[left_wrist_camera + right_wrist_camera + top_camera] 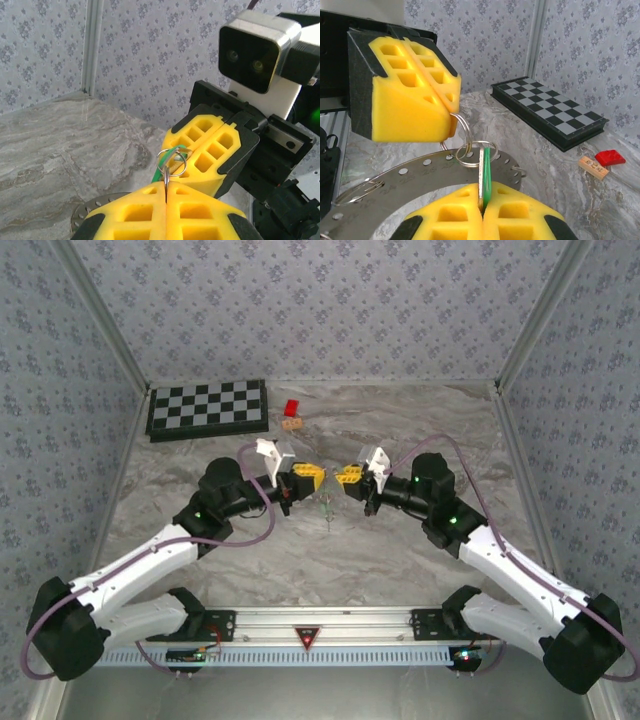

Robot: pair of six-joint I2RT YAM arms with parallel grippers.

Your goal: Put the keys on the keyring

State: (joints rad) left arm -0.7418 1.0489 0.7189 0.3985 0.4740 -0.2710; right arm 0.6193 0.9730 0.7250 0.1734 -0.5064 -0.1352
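- The table (400, 560) was grey marble-look, boxed in by walls (320, 300) covered in blue-grey floral wallpaper, with metal strips up the corners.
- At the back sat a folded chessboard (208, 408), with a small red block (291, 407) and a tan piece (292, 424) just beside its right end.
- From above, the left gripper (314, 476) and right gripper (345, 477) met nose to nose over mid-table. Whatever dangled between them was way too tiny to read.
- The wrist cams were where the detail was. On the right wrist one, the right gripper's yellow fingers were clamped tight on a key (485, 172), green head upright in the pinch.
- That same view showed the keyring (415, 172), a flat metal ring with holes round it, close under both grippers.
- The left wrist cam showed its own jaws closed on a small wire loop (158, 161), with the key's green poking through it, and the other arm's camera staring straight back.
- I couldn't tell whether the key was really threaded.
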